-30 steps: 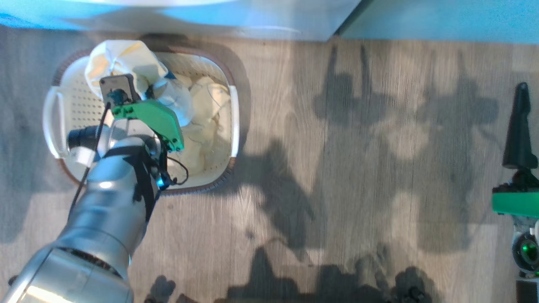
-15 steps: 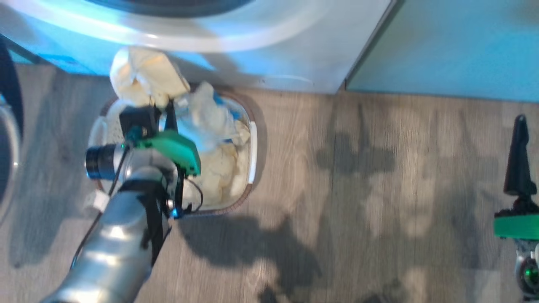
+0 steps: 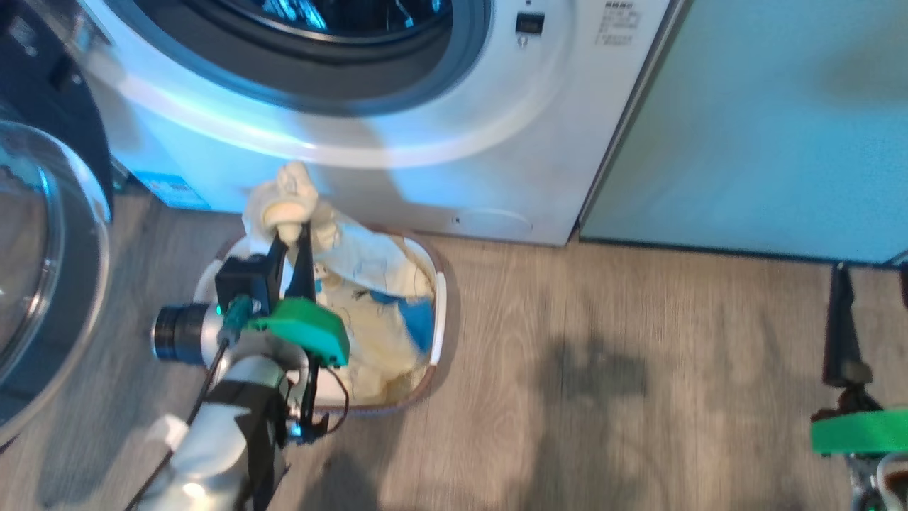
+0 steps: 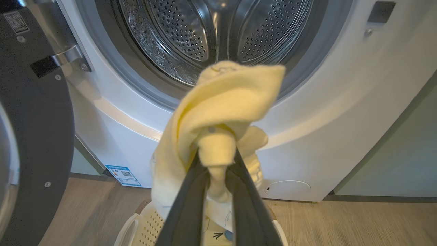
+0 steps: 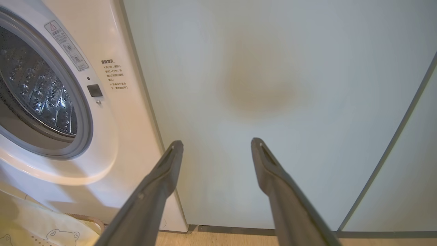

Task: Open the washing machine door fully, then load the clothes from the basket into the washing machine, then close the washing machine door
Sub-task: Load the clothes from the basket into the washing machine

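Observation:
My left gripper [image 3: 291,238] is shut on a bunch of pale yellow clothes [image 3: 287,202], held above the far rim of the cream basket [image 3: 440,312]. The fabric trails down into the basket, where a blue piece [image 3: 418,323] shows. In the left wrist view the clothes [image 4: 225,99] hang from my left gripper [image 4: 216,160] just below the steel drum [image 4: 218,30] of the white washing machine [image 3: 425,156]. The washing machine door [image 3: 42,284] stands swung open at the left. My right gripper [image 5: 217,145] is open with nothing between its fingers, in front of a cabinet panel.
A pale green cabinet panel [image 3: 766,121] stands right of the machine. Wood-look floor [image 3: 603,397] stretches between the basket and my right gripper [image 3: 872,273]. The open door [image 4: 34,136] bounds the left side. A printed garment [image 5: 44,229] shows low in the right wrist view.
The head camera has tilted up, bringing the machine's opening and door into view. My left gripper has lifted the yellow garment up out of the basket toward the machine. The right gripper stays open.

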{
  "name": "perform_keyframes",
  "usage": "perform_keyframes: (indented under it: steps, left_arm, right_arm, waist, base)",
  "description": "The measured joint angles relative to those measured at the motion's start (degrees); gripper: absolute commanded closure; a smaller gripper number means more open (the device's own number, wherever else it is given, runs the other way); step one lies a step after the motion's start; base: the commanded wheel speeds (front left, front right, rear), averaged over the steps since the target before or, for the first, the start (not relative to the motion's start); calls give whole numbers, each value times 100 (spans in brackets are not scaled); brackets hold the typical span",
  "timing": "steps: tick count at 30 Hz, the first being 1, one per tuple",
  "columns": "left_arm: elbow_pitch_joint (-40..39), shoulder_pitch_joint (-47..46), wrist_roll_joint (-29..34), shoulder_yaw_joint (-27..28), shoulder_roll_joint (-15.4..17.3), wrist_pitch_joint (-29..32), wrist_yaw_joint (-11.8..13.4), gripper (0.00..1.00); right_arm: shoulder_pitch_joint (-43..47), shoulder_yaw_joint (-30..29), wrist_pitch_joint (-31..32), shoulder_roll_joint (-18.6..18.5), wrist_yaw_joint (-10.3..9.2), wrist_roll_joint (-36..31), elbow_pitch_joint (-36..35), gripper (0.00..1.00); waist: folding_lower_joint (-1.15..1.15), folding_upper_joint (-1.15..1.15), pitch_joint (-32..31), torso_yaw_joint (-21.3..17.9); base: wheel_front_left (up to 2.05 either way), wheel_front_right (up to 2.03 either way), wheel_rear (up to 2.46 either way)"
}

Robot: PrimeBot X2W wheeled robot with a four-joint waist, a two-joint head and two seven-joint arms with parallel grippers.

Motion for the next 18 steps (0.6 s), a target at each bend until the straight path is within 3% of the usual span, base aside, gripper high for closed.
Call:
perform_keyframes:
  steps: [18]
  left_arm:
    - [-1174, 1397, 30, -200, 285, 248, 200, 100]
  right_arm:
    - [868, 123, 301, 75, 0, -85, -267, 0]
  waist:
    - [0, 0, -1165, 41]
  base:
    - [0, 0, 0]
